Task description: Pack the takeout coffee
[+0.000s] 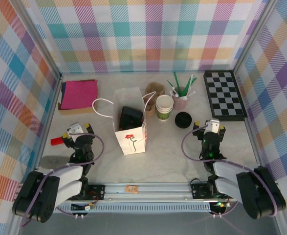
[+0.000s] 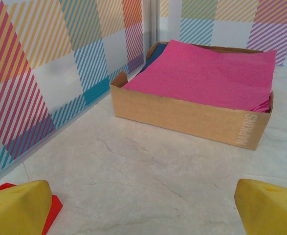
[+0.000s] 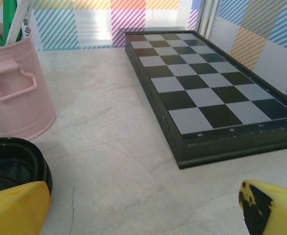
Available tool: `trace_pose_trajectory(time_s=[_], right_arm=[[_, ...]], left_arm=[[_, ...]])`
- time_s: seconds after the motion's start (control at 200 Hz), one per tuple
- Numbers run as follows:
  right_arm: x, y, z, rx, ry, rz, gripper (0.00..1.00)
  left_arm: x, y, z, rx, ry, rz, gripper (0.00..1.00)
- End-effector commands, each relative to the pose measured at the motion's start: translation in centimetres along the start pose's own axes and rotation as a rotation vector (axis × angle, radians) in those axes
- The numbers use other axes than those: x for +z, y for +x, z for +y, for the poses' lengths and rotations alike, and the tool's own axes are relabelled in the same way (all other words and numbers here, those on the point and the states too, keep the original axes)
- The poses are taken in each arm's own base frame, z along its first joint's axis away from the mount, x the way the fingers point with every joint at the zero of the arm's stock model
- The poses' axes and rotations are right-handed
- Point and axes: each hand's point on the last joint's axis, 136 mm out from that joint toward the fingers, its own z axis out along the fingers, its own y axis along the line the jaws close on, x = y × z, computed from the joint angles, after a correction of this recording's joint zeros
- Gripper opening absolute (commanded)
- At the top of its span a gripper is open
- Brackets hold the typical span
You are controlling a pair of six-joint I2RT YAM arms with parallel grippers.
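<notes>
White paper bag (image 1: 138,133) w/ red flower stands upright mid-table. Takeout coffee (image 1: 131,116) is inside it; only its black top shows, cup body hidden. L gripper (image 1: 79,129) is left of bag, jaws spread wide, holding nothing; red object (image 1: 59,141) just beside it. R gripper (image 1: 212,126) is right of bag, also spread wide, empty. Cup stack (image 1: 164,106) & loose black lid (image 1: 183,119) are right of bag; napkin box (image 2: 182,115) is behind-left.
</notes>
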Motion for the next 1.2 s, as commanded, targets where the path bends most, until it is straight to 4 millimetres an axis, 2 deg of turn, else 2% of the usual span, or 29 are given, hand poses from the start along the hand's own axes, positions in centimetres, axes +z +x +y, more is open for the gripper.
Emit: trace_pose_trajectory(time_s=[0.0, 0.16, 0.365, 0.525, 0.71, 0.931, 1.196], right_arm=[[0.9, -3.6, 0.8, 0.040, -0.013, -0.116, 0.99], [2.0, -3.9, 1.5, 0.020, -0.018, -0.118, 0.99], [1.8, -3.8, 1.1, 0.032, -0.016, -0.129, 0.99], [2.1, -4.0, 1.0, 0.009, -0.012, -0.146, 0.99], [2.8, -3.4, -0.3, 0.048, 0.020, -0.152, 0.99], [3.6, -3.0, 0.2, 0.034, 0.010, -0.146, 0.99], [3.7, -2.9, 0.2, 0.036, 0.003, -0.143, 0.99]], left_arm=[[0.5, -2.5, -0.7, -0.078, 0.026, -0.075, 0.95], [0.9, -2.5, -0.6, -0.084, 0.027, -0.080, 0.96], [1.4, -2.4, -0.4, -0.104, 0.026, -0.086, 0.96], [1.7, -2.4, -1.0, -0.114, 0.049, -0.094, 0.96], [1.8, -2.3, -1.1, -0.113, 0.055, -0.087, 0.95], [2.0, -2.1, -2.0, -0.136, 0.103, -0.084, 0.95], [3.2, -1.1, -3.3, -0.134, 0.121, -0.071, 0.94]])
